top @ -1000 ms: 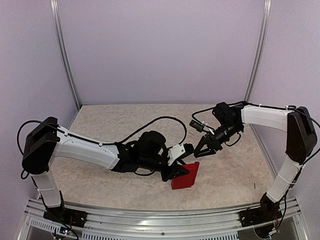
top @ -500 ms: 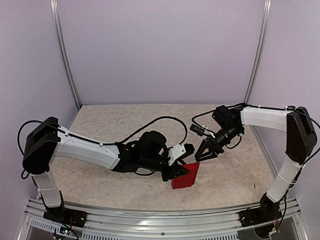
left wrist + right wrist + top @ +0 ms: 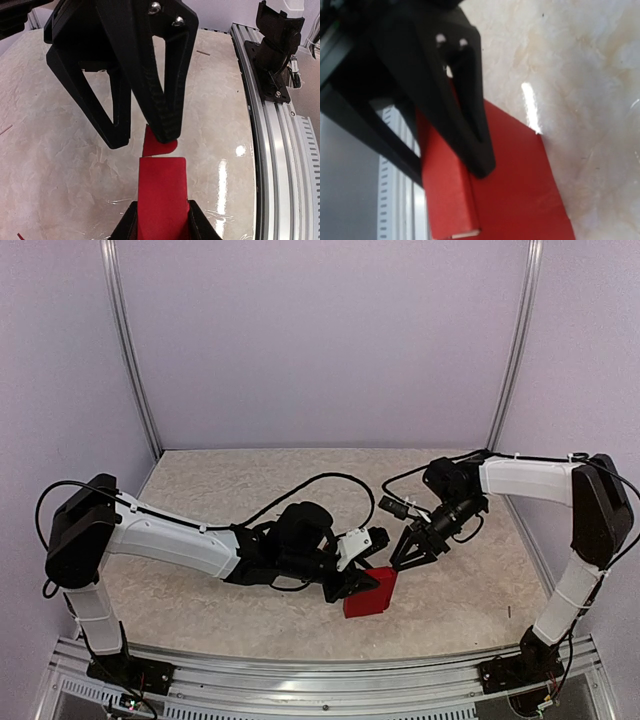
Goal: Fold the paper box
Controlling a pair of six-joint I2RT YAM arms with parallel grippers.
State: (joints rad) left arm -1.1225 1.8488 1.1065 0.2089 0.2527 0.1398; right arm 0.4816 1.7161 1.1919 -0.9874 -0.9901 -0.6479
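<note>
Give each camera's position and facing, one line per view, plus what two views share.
Top external: above, behind the bases, looking down at the table; both arms show, left hand gripping the bright red thin-card paper box.
Left wrist: faces the right arm's base; own fingers clamp the box, right hand open beyond.
Right wrist: looks down its own fingers onto the box.
Shared: both wrist views show the box.

The table (image 3: 250,480) has a pale beige, marbled top, glossy enough to throw back spots of light, and a metal rail (image 3: 300,672) runs along its near edge. A red paper box (image 3: 370,597) is held over the table by the left gripper, close to that near edge, a little right of the middle. A thin brown sliver (image 3: 202,51) lies on the top toward the near right corner.
</note>
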